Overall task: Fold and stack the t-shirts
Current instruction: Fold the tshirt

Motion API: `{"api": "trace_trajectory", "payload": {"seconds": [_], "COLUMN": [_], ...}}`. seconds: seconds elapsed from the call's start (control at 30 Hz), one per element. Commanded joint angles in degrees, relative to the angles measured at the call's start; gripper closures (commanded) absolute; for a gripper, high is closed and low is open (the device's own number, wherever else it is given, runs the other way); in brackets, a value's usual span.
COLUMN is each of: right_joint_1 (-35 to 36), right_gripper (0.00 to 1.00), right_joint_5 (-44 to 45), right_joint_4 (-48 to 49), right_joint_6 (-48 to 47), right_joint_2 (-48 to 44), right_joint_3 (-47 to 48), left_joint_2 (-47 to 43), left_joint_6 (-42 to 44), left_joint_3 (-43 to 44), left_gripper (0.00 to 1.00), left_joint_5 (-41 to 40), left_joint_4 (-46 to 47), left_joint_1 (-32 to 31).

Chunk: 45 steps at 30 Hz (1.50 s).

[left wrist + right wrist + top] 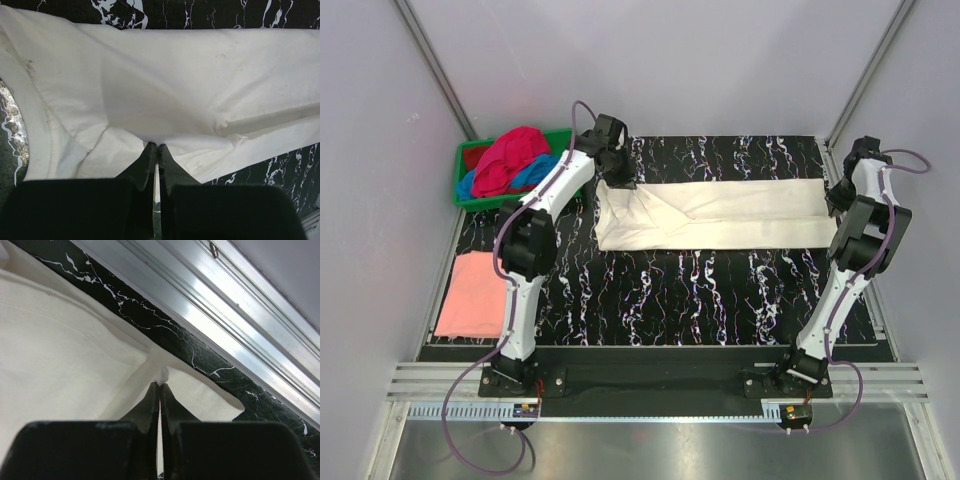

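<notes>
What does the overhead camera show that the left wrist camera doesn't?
Only the overhead view shows the green plastic crate holding a crumpled magenta-red t-shirt and blue cloth, the folded salmon-pink t-shirt, and the right pincer. Only the left wrist view shows the left pincer shut on a fold, plus a stitched seam. Both show the large cream t-shirt on the black marbled table.
</notes>
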Motion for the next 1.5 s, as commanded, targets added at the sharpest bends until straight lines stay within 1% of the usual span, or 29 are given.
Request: {"api": "trace_trajectory", "payload": {"seconds": [0.0,0.27,0.3,0.33,0.4,0.43,0.47,0.5,0.53,0.57,0.6,0.7,0.77,0.8,0.83,0.9,0.93,0.97,1.0,1.03,1.07,1.1,1.13,1.2,1.23,1.33,1.43,1.47], "right_joint_1": [0.18,0.18,0.18,0.18,0.18,0.18,0.26,0.44,0.61,0.79,0.96,1.23,1.84,1.85,2.28,3.07,4.21,4.83,5.7,6.67,8.77,9.75,10.63,13.44,14.84,19.76,22.58,22.59], "right_gripper": [0.98,0.95,0.93,0.88,0.77,0.67,0.63,0.59,0.53,0.51,0.48,0.45,0.44,0.44,0.44,0.41,0.4,0.4,0.41,0.41,0.42,0.43,0.44,0.45,0.47,0.51,0.59,0.63], "right_joint_5": [0.55,0.03,-0.15,-0.76,-1.64,-1.82,-1.82,-1.91,-1.65,-1.04,-0.42,0.11,0.81,0.82,0.82,0.38,-1.36,-2.6,-3.92,-6.98,-8.83,-10.59,-17.14,-23.15,-27.44,-30.99,-35.55,-36.79], "right_joint_4": [-0.15,-0.15,-0.15,-0.15,-0.5,-1.28,-1.64,-1.99,-2.78,-3.66,-4.97,-6.65,-7.01,-7.01,-6.4,-6.04,-5.17,-4.64,-4.11,-2.8,-1.74,-0.6,2.46,5.46,8.0,11.0,15.3,16.1], "right_joint_6": [0.53,0.53,0.62,0.45,0.36,0.44,0.53,0.62,0.45,0.18,0.18,-0.43,-1.05,-1.22,-1.4,-1.66,-1.58,-1.4,-1.23,-0.79,0.0,0.88,2.1,5.53,6.06,5.81,6.15,7.03], "right_joint_2": [0.92,1.8,1.97,2.15,2.41,2.41,2.41,2.15,1.89,1.89,1.54,0.75,-0.91,-1.71,-2.59,-5.04,-5.93,-6.89,-8.9,-9.88,-11.02,-13.47,-14.62,-16.91,-17.18,-17.19,-16.57,-16.22], "right_joint_3": [3.28,4.78,4.95,5.21,5.65,6.09,6.97,7.32,8.46,9.25,9.96,12.07,11.46,11.46,10.24,9.09,7.52,6.55,5.4,2.78,1.1,-1.09,-5.9,-10.58,-14.61,-19.29,-23.07,-23.61], "left_joint_2": [0.51,2.0,2.09,2.44,2.97,3.32,3.24,3.06,2.89,2.71,1.93,0.26,-2.63,-2.65,-4.57,-7.03,-10.0,-11.69,-13.36,-16.25,-17.49,-18.55,-20.04,-20.67,-20.58,-19.53,-18.3,-17.86], "left_joint_6": [-0.63,-0.89,-0.89,-0.8,0.42,0.86,1.65,2.09,2.53,3.15,3.5,4.47,5.17,5.43,5.52,6.05,6.31,6.66,6.67,6.41,5.79,5.7,5.79,6.05,6.23,6.49,6.58,6.84], "left_joint_3": [3.28,3.37,3.45,3.8,4.94,5.73,6.52,6.79,7.75,8.02,8.2,7.5,6.27,5.57,4.69,-0.21,-2.59,-8.79,-11.89,-14.8,-18.39,-23.91,-26.49,-30.37,-33.25,-36.43,-36.54,-35.84], "left_gripper": [1.0,1.0,1.0,1.0,0.94,0.91,0.87,0.74,0.68,0.66,0.59,0.52,0.49,0.49,0.48,0.49,0.49,0.51,0.53,0.55,0.61,0.63,0.65,0.67,0.68,0.7,0.71,0.71], "left_joint_5": [1.67,2.37,2.63,2.98,3.34,2.9,2.55,2.55,2.02,1.76,0.97,-0.09,-0.44,-0.44,-0.44,-0.44,-0.01,0.87,1.75,3.67,4.65,5.87,8.15,10.1,10.8,9.93,9.06,8.79], "left_joint_4": [2.59,2.76,2.93,3.11,3.2,2.76,2.76,2.85,2.67,2.41,2.06,1.7,1.7,1.71,1.71,2.4,3.89,4.95,6.18,8.28,9.17,10.31,11.97,13.04,13.57,14.53,15.33,15.33], "left_joint_1": [0.77,1.47,1.56,1.65,1.65,1.65,1.65,1.65,1.65,1.65,1.65,1.65,1.65,1.56,1.48,1.13,0.69,0.6,0.51,0.42,0.42,0.33,0.33,0.33,0.33,0.33,0.42,0.42]}}
